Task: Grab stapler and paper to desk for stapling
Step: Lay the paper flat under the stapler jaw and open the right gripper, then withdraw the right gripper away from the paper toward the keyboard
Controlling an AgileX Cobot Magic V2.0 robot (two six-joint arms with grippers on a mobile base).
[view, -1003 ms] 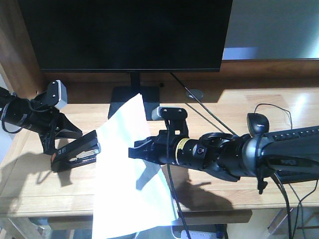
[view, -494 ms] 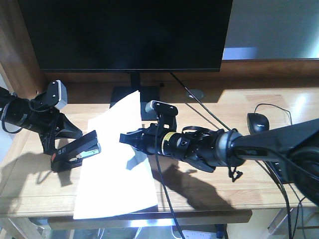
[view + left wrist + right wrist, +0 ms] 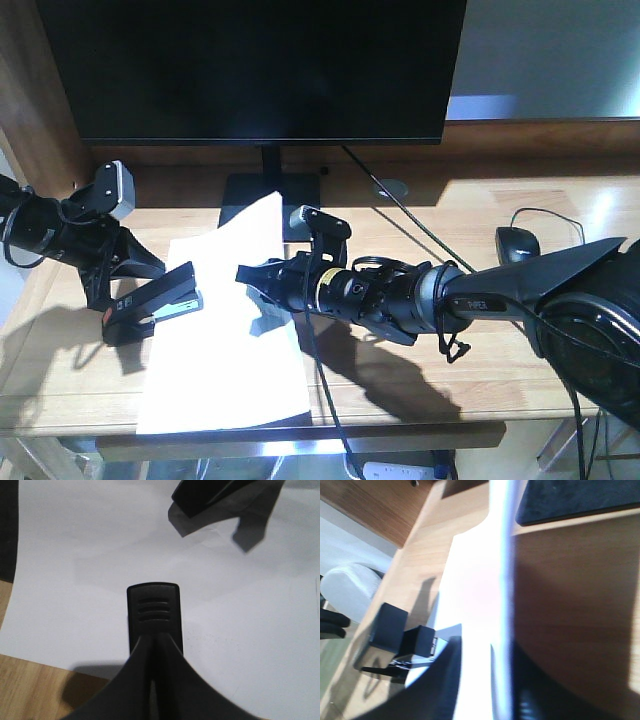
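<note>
Setting: office workstation.
Evidence:
- wide black monitor on a stand, upper centre
- light-wood desk with a round cable hole, centre
- black mouse, right
- white paper, lower centre
- stapler, left

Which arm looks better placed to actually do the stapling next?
Probably left: the left gripper holds the stapler, its mouth at the edge of the paper, which the right gripper pinches.
</note>
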